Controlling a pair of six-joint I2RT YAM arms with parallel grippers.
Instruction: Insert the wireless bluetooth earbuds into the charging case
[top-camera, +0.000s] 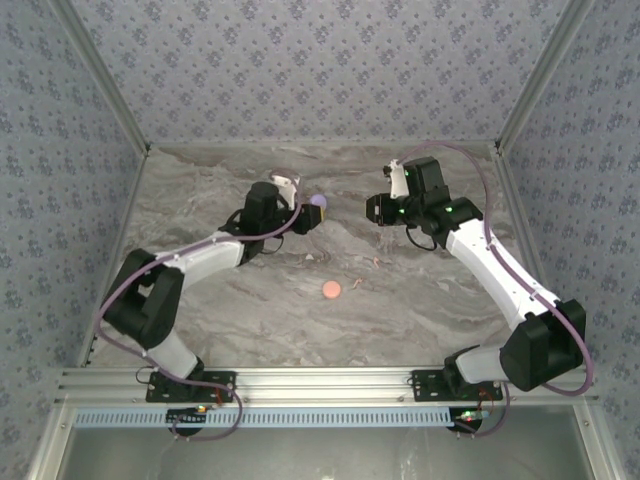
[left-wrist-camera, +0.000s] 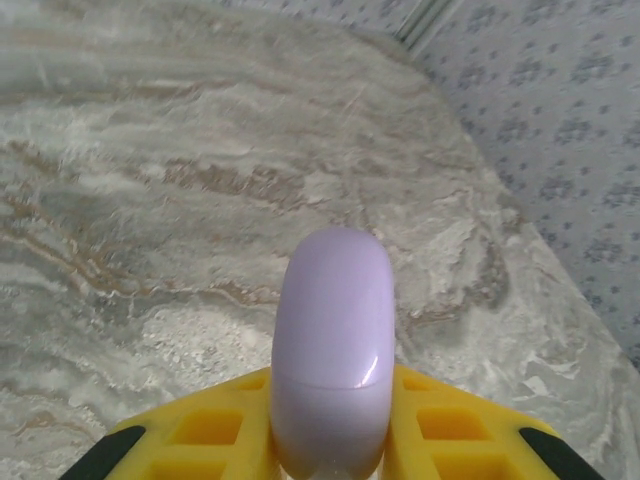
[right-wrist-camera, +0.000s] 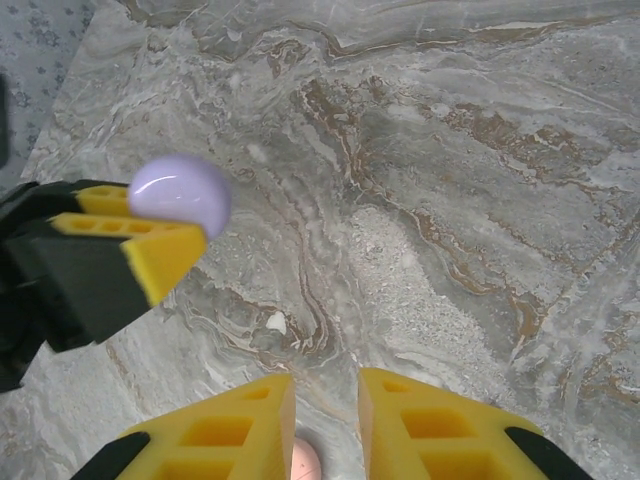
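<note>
My left gripper (top-camera: 312, 210) (left-wrist-camera: 332, 450) is shut on a lavender charging case (top-camera: 319, 201) (left-wrist-camera: 334, 340), raised above the marble table; a lid seam runs across the case. In the right wrist view the case (right-wrist-camera: 180, 192) shows at the left, sticking up from the left gripper's yellow fingers (right-wrist-camera: 150, 248). My right gripper (top-camera: 376, 210) (right-wrist-camera: 327, 420) hovers facing it, its jaws a narrow gap apart. A small pinkish rounded thing (right-wrist-camera: 306, 462) shows low in that gap beside one finger; I cannot tell whether it is touching. Tiny pinkish earbuds (top-camera: 357, 284) (top-camera: 377, 262) lie on the table.
A pinkish-orange round disc (top-camera: 331, 290) lies on the table in front of both grippers. A tiny whitish speck (right-wrist-camera: 275, 322) sits on the marble below the left gripper. Patterned walls close in the table on three sides.
</note>
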